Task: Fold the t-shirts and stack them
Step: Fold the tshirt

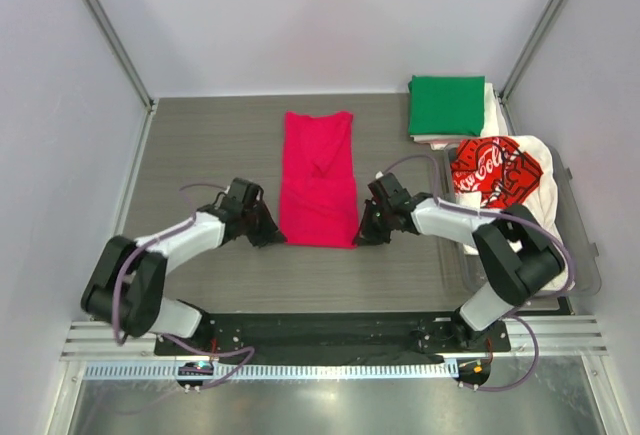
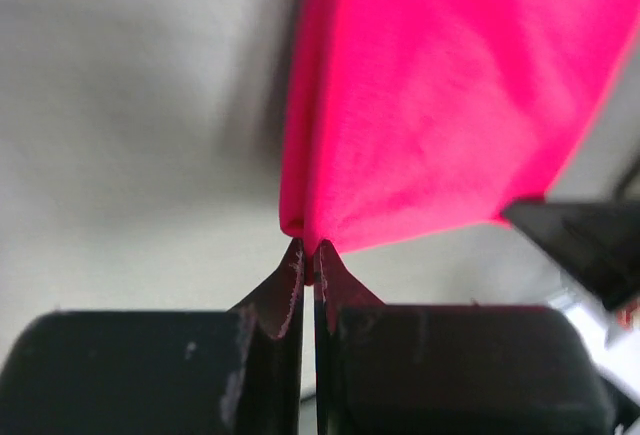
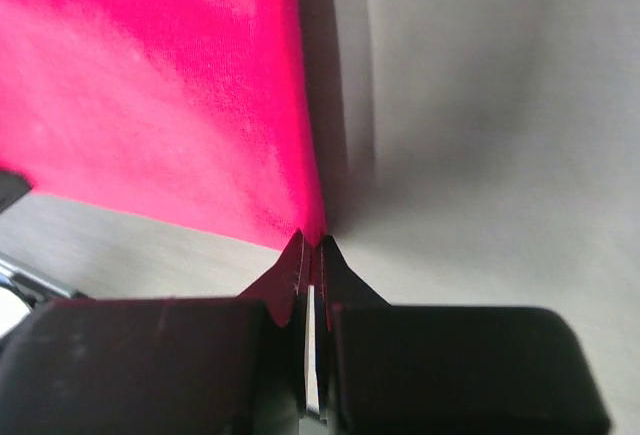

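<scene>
A magenta-red t-shirt (image 1: 319, 177) lies folded into a long strip in the middle of the table. My left gripper (image 1: 278, 238) is shut on its near left corner (image 2: 300, 225), and my right gripper (image 1: 358, 237) is shut on its near right corner (image 3: 310, 223). At the back right a folded green t-shirt (image 1: 446, 105) rests on pale ones. A white t-shirt with red-black print (image 1: 497, 173) lies crumpled in a bin at the right.
A clear plastic bin (image 1: 580, 245) sits along the right edge and holds the printed tee. Metal frame posts and white walls close in the table on three sides. A black rail runs along the near edge.
</scene>
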`<control>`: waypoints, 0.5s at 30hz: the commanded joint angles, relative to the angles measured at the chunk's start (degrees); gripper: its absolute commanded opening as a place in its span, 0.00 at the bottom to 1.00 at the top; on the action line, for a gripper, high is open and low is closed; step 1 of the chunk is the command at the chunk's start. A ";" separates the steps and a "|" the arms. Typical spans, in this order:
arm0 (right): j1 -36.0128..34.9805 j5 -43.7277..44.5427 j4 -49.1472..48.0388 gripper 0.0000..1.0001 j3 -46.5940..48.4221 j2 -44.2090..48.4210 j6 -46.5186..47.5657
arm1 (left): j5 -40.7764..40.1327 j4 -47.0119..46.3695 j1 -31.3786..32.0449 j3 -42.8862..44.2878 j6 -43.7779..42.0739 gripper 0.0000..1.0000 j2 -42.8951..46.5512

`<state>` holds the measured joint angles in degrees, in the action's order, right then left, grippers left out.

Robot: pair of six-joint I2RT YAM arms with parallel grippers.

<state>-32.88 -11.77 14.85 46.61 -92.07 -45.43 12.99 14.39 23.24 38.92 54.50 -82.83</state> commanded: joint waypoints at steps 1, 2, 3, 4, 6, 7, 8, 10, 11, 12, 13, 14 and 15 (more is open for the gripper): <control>-0.07 -0.18 3.33 0.01 -2.48 8.47 -0.54 | -3.58 6.07 4.78 -2.26 4.82 0.00 10.12; -0.25 -0.10 5.34 0.01 -3.36 10.23 -0.62 | -4.89 9.04 7.32 -2.61 5.61 0.00 14.49; -0.86 0.08 6.67 0.01 -4.15 14.16 -0.63 | -6.82 10.73 8.65 -3.05 6.83 0.00 16.62; -1.21 0.34 9.55 0.01 -4.59 16.20 -0.71 | -7.54 12.57 9.53 -3.23 7.54 0.00 18.47; -1.83 0.17 12.21 0.01 -5.56 20.33 -1.50 | -8.94 18.28 12.52 -3.23 8.69 0.00 24.60; -2.44 -0.01 14.39 0.01 -6.17 23.92 -2.03 | -10.43 20.04 13.57 -3.15 10.26 0.00 26.99; -2.88 -0.09 15.46 0.01 -6.27 25.96 -2.38 | -11.05 23.28 15.32 -3.23 11.06 0.00 29.10; -5.16 0.25 17.31 0.01 -6.01 28.78 -3.87 | -11.94 26.20 16.30 -2.97 13.16 0.00 34.71; -5.87 0.34 19.14 0.01 -5.66 30.79 -4.31 | -12.11 28.91 16.65 -2.01 13.61 0.00 36.14; -6.66 0.69 20.03 0.01 -5.04 31.33 -4.93 | -12.38 30.24 16.74 -1.39 13.88 0.00 37.46; -7.89 1.57 21.87 0.01 -3.30 31.77 -5.19 | -12.55 31.56 16.75 -0.34 13.88 0.00 39.04; -8.33 2.18 22.93 0.01 -2.15 31.78 -5.02 | -13.08 33.66 16.75 1.76 13.62 0.00 39.41; -8.42 2.62 23.90 0.01 -0.83 31.61 -4.85 | -14.56 34.55 16.75 3.17 13.35 0.00 39.50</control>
<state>-40.45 -11.55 32.58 41.71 -60.97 -49.08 3.11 40.73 39.88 37.39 66.30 -44.45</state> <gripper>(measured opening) 0.037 0.011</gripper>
